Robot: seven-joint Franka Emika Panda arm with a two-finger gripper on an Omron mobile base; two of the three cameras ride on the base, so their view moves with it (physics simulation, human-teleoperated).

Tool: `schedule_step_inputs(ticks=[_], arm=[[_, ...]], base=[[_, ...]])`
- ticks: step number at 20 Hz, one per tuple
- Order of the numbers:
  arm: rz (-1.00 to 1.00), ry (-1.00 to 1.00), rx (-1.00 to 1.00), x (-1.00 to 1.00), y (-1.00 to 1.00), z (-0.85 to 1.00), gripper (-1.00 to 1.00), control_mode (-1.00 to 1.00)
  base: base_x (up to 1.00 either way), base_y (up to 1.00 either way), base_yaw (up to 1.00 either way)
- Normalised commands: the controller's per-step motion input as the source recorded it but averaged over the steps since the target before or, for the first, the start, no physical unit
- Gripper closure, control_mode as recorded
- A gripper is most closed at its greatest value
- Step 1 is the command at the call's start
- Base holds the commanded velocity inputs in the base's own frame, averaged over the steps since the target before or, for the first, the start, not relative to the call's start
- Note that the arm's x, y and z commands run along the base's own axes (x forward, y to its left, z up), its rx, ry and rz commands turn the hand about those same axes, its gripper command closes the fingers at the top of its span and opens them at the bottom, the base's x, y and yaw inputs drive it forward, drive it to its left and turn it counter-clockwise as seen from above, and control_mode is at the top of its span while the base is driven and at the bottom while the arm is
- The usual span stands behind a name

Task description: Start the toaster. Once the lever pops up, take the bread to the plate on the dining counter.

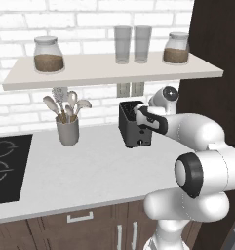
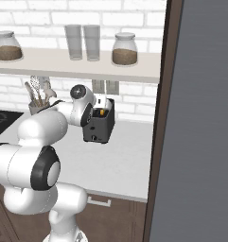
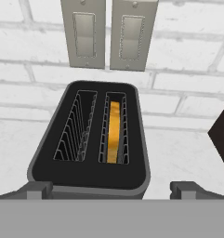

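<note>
Bread (image 3: 114, 132) was seen sunk in the right-hand slot of the toaster (image 3: 88, 174), which stood on the kitchen surface (image 1: 85, 171) below the wall switches (image 3: 108, 35). Tool (image 3: 111, 189) was held above it, fingers spread apart and empty. Lever pressing, lifting and delivery were judged still outstanding.

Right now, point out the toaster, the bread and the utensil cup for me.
toaster (image 3: 88, 174): hand view, front rim of its dark top.
bread (image 3: 114, 132): hand view, top edge of the slice in the right slot.
utensil cup (image 1: 68, 131): left base view, its grey side.
</note>
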Motion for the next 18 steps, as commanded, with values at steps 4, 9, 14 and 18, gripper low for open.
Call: schedule_step_inputs(ticks=[4, 9, 14, 18], arm=[[0.0, 0.0, 0.0, 0.0, 0.0, 0.0, -1.0, -1.0], [0.0, 0.0, 0.0, 0.0, 0.0, 0.0, -1.0, -1.0], [0.0, 0.0, 0.0, 0.0, 0.0, 0.0, -1.0, -1.0], [0.0, 0.0, 0.0, 0.0, 0.0, 0.0, -1.0, -1.0]], base=[[0.0, 0.0, 0.0], [0.0, 0.0, 0.0], [0.0, 0.0, 0.0], [0.0, 0.0, 0.0]])
